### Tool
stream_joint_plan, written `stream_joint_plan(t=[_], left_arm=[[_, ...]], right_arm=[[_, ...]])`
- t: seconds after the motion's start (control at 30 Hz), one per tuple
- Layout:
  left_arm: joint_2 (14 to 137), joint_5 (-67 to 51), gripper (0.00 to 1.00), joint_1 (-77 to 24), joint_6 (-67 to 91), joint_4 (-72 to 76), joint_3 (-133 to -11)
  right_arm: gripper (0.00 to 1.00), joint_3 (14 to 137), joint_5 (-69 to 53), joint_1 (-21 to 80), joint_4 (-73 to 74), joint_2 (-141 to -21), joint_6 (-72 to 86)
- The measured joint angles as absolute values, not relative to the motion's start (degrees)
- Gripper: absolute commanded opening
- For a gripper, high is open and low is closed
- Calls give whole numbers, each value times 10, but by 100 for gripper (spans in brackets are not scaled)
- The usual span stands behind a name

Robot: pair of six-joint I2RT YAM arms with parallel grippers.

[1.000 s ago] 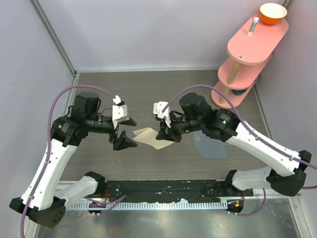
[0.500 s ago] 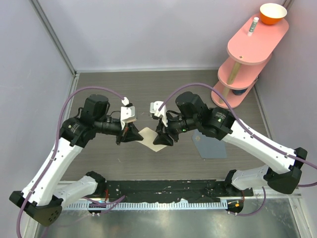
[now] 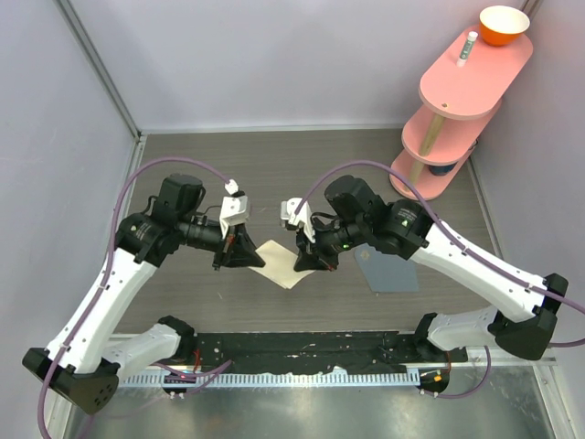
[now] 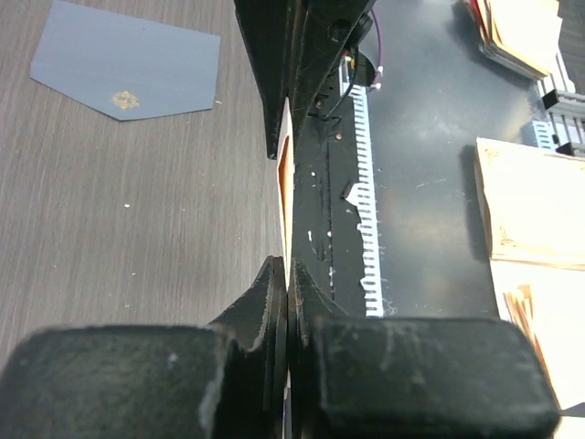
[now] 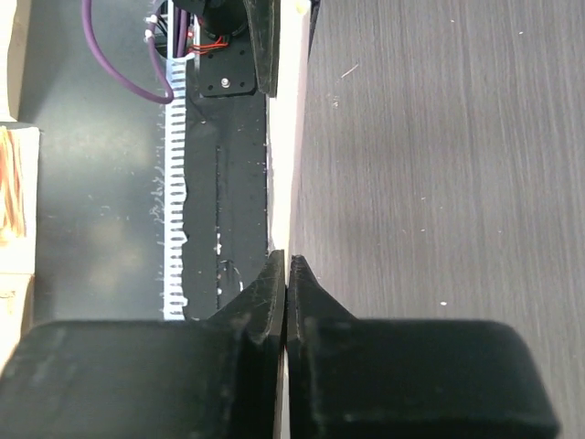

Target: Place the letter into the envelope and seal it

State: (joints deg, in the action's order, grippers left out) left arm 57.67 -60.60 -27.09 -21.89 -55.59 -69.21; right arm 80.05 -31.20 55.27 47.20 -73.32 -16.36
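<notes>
Left gripper point(image 3: 245, 252) has just clamped tight onto the tan letter point(image 3: 281, 265) at frame centre, opposite the right gripper point(image 3: 307, 262), likewise pinching it; the envelope point(image 3: 388, 272) lies lower right, awaiting insertion.

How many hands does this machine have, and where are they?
2. The left hand pinches one side of the tan letter; the right hand pinches the opposite side. None seem hidden.
</notes>
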Motion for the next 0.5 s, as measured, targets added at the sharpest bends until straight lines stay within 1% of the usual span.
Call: stream_joint_plan(t=[0.03, 0.07, 0.1, 0.17, 0.27, 0.33, 0.43, 0.47, 0.5], left_arm=[[578, -608, 20, -268, -219, -556, -692], [578, -611, 35, -267, -218, -555, -692], [577, -614, 41, -266, -208, -550, -692], [574, -618, 51, -265, -192, -532, -691], [561, -622, 55, -265, -122, -450, -668], [551, -622, 55, -265, -61, -381, -649], [554, -621, 47, -275, -11, -324, -646], [557, -621, 31, -279, 3, -305, -646], [560, -621, 19, -283, 15, -295, -646]], right_arm=[[1, 797, -314, 553, 471, -731, -163], [1, 797, -316, 553, 471, -729, -164], [1, 796, -317, 553, 474, -727, -164], [1, 795, -320, 553, 480, -725, -164], [1, 795, -328, 553, 486, -725, -164], [1, 795, -333, 553, 489, -725, -164], [1, 795, -336, 553, 489, -725, -164], [1, 795, -337, 553, 489, -725, -164], [1, 795, -338, 553, 489, -725, -163]])
